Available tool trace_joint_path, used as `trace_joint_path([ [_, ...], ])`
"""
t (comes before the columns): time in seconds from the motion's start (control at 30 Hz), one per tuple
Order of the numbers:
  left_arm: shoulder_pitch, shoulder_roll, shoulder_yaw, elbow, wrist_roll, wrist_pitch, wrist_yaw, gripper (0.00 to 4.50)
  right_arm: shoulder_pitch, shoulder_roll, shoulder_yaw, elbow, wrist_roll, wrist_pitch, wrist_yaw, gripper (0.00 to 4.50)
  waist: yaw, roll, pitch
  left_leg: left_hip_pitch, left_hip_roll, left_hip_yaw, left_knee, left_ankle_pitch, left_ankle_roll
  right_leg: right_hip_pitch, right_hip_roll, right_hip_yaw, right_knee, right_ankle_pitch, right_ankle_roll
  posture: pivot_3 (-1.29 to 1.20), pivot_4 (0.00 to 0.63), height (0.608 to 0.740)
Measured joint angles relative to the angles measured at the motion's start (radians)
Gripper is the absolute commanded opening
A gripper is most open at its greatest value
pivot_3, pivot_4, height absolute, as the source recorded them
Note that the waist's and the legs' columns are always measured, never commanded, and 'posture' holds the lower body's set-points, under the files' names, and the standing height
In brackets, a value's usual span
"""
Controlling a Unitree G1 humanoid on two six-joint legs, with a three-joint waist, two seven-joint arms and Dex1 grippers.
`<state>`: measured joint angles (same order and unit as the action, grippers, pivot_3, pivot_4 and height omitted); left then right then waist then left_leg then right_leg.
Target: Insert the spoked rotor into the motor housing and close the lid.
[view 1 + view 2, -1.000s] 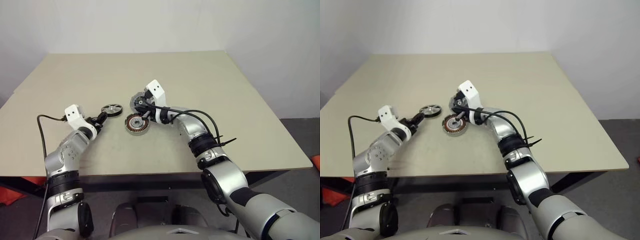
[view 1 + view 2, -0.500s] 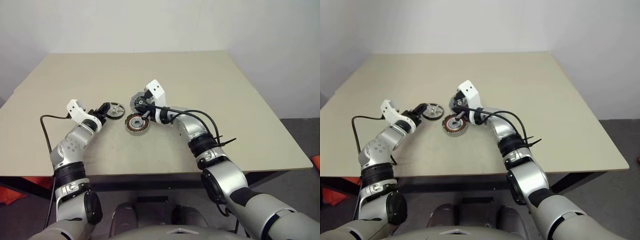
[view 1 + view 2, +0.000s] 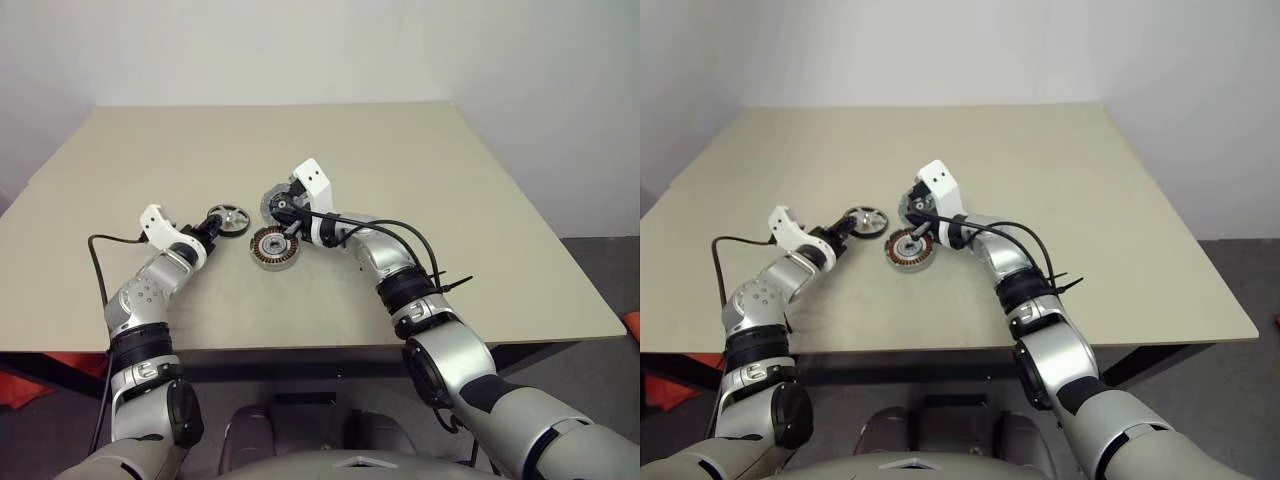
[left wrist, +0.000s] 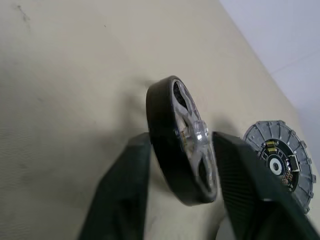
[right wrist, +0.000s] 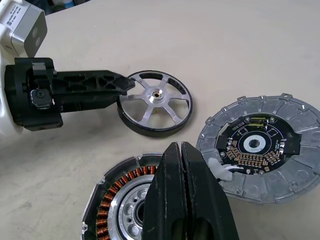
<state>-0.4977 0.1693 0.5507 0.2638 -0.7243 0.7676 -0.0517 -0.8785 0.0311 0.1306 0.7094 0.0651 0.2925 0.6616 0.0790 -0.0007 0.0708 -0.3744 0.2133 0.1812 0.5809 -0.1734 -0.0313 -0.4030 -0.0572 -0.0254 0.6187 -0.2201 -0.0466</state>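
The spoked rotor [image 3: 229, 220] is a black wheel with silver spokes, lying left of centre on the table. My left gripper [image 3: 214, 226] has one finger against its rim and the other [image 4: 240, 170] against its spoked face, closing on it. The motor housing [image 3: 270, 247], with its copper windings, lies just right of the rotor. The lid [image 3: 273, 206] sits behind the housing, tilted up so that its circuit side [image 5: 260, 147] shows. My right gripper [image 5: 180, 150] is shut and holds nothing. It hovers over the housing's far edge, beside the lid.
The beige table [image 3: 420, 170] is bare apart from these parts. Its front edge [image 3: 330, 345] runs close below my arms. A black cable [image 3: 100, 250] hangs from my left wrist over the table's left side.
My left gripper has rolled, moved in on the rotor and narrowed its fingers onto it. The right arm, the housing and the lid have kept still.
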Motion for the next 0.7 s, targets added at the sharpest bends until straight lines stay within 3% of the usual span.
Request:
trace_joint_path([
  [0.23, 0.002, 0.004, -0.014, 0.0, 0.0, 0.002, -0.008, 2.1, 0.0, 0.0, 0.0, 0.0, 0.0, -0.004, -0.002, 0.0, 0.0, 0.0, 0.0, 0.0, 0.0, 0.0, 0.0, 0.0, 0.0, 0.0, 0.0, 0.0, 0.0, 0.0, 0.0, 0.0, 0.0, 0.74],
  [0.33, 0.002, 0.005, -0.014, 0.0, 0.0, 0.002, -0.01, 1.52, 0.0, 0.0, 0.0, 0.0, 0.0, -0.005, -0.002, 0.0, 0.0, 0.0, 0.0, 0.0, 0.0, 0.0, 0.0, 0.0, 0.0, 0.0, 0.0, 0.0, 0.0, 0.0, 0.0, 0.0, 0.0, 0.74],
  [0.47, 0.003, 0.006, -0.014, 0.0, 0.0, 0.002, -0.011, 0.38, 0.0, -0.002, 0.0, 0.0, 0.0, -0.004, -0.002, 0.0, 0.001, 0.0, 0.0, 0.0, 0.0, 0.0, 0.0, 0.0, 0.0, 0.0, 0.0, 0.0, 0.0, 0.0, 0.0, 0.0, 0.0, 0.74],
  [0.7, 0.004, 0.006, -0.013, 0.0, -0.001, 0.005, -0.011, 0.38, -0.01, -0.019, -0.013, -0.023, 0.018, 0.0, -0.003, 0.0, 0.001, 0.0, 0.0, 0.0, 0.0, 0.0, 0.0, 0.0, 0.0, 0.0, 0.0, 0.0, 0.0, 0.0, 0.0, 0.0, 0.0, 0.74],
])
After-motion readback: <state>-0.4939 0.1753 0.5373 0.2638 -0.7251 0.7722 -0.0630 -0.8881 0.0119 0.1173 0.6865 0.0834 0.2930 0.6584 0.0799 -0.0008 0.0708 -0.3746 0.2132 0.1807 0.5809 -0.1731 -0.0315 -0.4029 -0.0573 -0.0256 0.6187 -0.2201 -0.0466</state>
